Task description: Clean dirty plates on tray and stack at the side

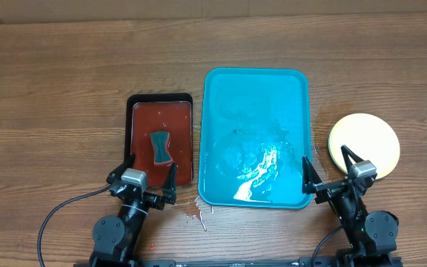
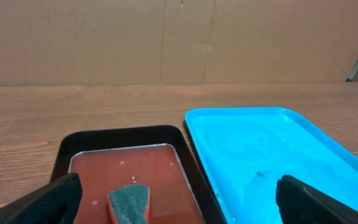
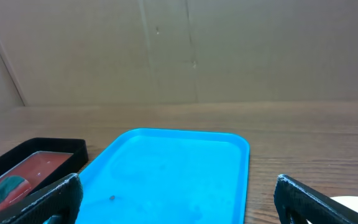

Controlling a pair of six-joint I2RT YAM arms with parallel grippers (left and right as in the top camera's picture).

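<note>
The turquoise tray point(image 1: 255, 96) lies at mid-table with no plates on it, only wet sheen and a small speck; it also shows in the left wrist view point(image 2: 260, 143) and the right wrist view point(image 3: 179, 168). The pale yellow-green plates point(image 1: 364, 142) sit stacked on the table right of the tray; a sliver of their rim shows in the right wrist view point(image 3: 353, 202). I cannot tell how many are in the stack. My left gripper point(image 1: 152, 172) is open and empty at the near end of the dark red tray. My right gripper point(image 1: 326, 167) is open and empty between the turquoise tray's near right corner and the plates.
A black-rimmed dark red tray point(image 1: 161, 119) holding reddish water and a green-topped sponge point(image 1: 159, 147) lies left of the turquoise tray; both show in the left wrist view, tray point(image 2: 129, 165) and sponge point(image 2: 129, 202). Water is spilt on the table point(image 1: 202, 211) near the trays' front edges.
</note>
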